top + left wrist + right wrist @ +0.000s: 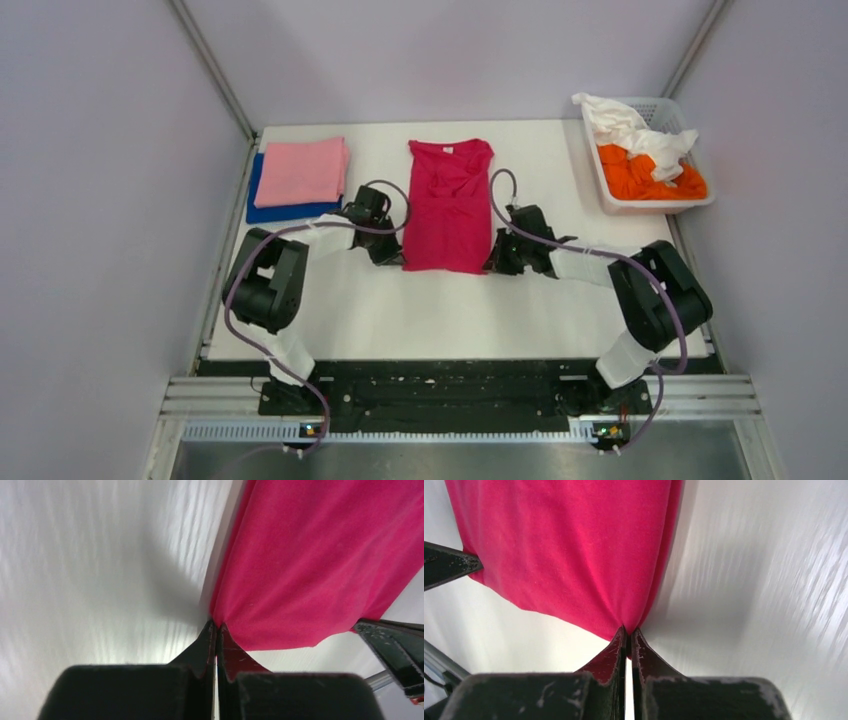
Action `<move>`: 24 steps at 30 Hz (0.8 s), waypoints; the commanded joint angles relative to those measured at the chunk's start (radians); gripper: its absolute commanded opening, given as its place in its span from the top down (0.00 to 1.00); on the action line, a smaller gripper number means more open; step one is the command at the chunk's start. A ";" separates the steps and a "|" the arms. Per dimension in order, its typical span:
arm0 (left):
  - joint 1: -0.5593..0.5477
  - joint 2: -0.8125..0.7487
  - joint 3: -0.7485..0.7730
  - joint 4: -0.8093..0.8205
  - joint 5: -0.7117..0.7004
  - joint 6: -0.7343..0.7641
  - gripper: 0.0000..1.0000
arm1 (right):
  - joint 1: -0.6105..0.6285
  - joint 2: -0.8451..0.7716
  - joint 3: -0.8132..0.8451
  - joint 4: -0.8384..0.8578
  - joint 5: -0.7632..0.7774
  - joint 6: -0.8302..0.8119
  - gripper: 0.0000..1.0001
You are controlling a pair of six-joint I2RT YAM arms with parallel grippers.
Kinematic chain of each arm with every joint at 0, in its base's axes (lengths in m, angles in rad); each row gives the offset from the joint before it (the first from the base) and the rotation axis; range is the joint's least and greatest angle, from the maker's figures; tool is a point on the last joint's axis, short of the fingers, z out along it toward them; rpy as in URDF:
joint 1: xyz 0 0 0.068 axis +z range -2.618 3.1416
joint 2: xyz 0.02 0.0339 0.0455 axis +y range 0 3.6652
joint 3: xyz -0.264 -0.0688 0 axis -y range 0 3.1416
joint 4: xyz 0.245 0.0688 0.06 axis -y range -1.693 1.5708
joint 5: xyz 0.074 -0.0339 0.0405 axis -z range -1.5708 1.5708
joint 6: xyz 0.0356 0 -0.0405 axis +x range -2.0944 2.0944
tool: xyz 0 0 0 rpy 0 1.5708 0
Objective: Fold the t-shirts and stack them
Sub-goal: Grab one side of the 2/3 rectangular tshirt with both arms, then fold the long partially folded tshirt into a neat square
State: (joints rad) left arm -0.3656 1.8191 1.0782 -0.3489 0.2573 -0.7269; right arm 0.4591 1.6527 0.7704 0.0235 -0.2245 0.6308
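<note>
The magenta-red t-shirt [448, 208] lies lengthwise in the table's middle, sleeves folded in, collar at the far end. My left gripper [393, 256] is shut on its near left hem corner [235, 615]. My right gripper [496, 263] is shut on its near right hem corner [624, 615]. Both corners look lifted slightly off the table. The light pink t-shirt [301, 170] lies folded on the folded royal blue t-shirt [262, 211] at the far left. The white t-shirt [632, 130] and the orange t-shirt [650, 176] lie crumpled in the basket.
The white slotted plastic basket [607, 199] stands at the far right corner. Grey walls close in the table on three sides. The white table [440, 320] shows bare between the shirt's hem and the arm bases.
</note>
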 commanded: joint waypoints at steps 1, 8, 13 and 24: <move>-0.039 -0.200 -0.189 -0.060 -0.098 0.005 1.00 | 0.065 -0.163 -0.063 -0.147 0.027 -0.029 1.00; -0.212 -0.632 -0.332 -0.309 -0.176 -0.054 1.00 | 0.189 -0.461 -0.112 -0.425 -0.150 -0.005 1.00; -0.248 -0.921 -0.326 -0.387 -0.188 -0.088 1.00 | 0.225 -0.637 -0.064 -0.491 -0.247 0.019 1.00; -0.163 -0.756 -0.112 -0.167 -0.374 -0.032 1.00 | 0.037 -0.525 0.168 -0.452 -0.123 -0.061 1.00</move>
State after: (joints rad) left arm -0.5919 0.9546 0.8612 -0.6579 -0.0212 -0.7929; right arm 0.5751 1.0489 0.8627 -0.4995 -0.3920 0.6052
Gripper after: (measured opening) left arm 0.011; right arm 0.011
